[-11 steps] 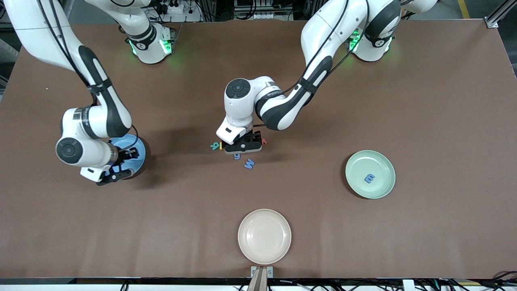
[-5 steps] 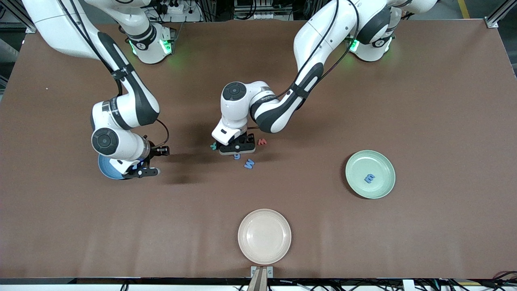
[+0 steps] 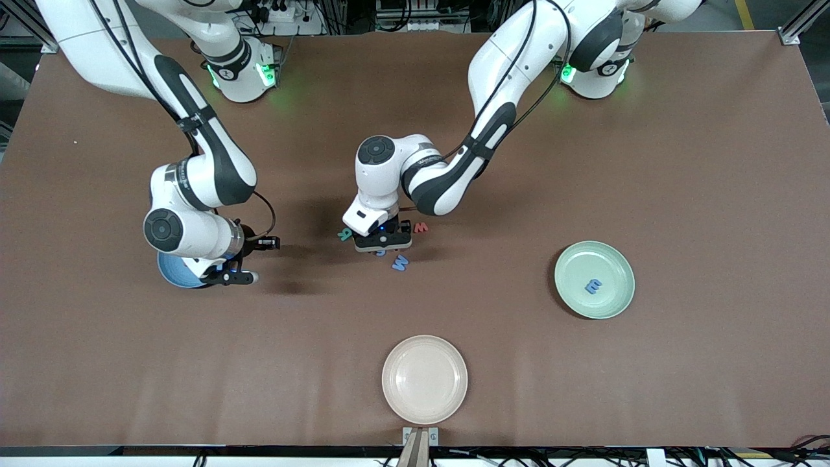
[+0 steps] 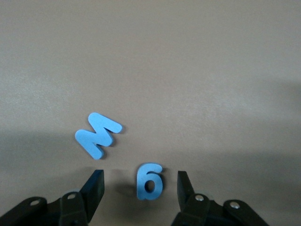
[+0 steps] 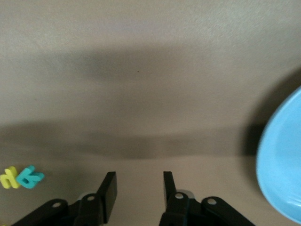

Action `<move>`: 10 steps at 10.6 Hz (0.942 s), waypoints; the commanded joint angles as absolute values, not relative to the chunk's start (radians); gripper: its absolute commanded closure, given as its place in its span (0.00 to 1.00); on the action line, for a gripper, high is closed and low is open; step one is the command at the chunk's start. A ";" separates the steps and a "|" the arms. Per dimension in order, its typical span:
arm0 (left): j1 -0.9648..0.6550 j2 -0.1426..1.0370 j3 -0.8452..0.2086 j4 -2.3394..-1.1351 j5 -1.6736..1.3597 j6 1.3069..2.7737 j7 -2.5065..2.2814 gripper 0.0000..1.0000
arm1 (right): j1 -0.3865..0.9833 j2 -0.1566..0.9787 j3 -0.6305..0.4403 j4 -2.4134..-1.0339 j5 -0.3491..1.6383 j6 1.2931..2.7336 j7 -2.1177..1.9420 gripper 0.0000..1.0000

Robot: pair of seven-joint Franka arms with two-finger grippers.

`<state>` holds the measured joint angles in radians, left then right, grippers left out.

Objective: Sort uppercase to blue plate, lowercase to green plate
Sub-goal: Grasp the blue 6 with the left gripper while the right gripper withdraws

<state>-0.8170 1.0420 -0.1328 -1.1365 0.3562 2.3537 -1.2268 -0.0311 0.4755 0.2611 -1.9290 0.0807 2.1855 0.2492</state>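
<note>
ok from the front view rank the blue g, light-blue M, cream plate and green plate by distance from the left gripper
1. blue g, under the left gripper.
2. light-blue M, just nearer the camera.
3. cream plate, at the camera's edge.
4. green plate, toward the left arm's end.

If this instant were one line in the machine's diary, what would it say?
left pincer: open around blue g | right pincer: open, empty, beside blue plate | green plate: holds blue m
</note>
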 commanded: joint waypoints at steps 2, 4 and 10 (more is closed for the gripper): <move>-0.877 1.069 -0.062 -1.101 0.344 2.358 -1.223 0.34 | 0.011 0.480 0.270 -1.931 0.126 2.201 0.458 0.54; -0.881 1.074 -0.057 -1.103 0.344 2.371 -1.223 0.34 | 0.029 0.482 0.270 -1.937 0.127 2.227 0.571 0.55; -0.888 1.083 -0.052 -1.103 0.344 2.376 -1.218 0.47 | 0.052 0.482 0.302 -2.035 0.199 2.367 0.831 0.52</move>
<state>-0.8729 1.0583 -0.0729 -1.1347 0.3562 2.3685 -1.2265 0.0533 0.4882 0.2851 -1.9974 0.1758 2.3222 0.7738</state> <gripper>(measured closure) 0.414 0.515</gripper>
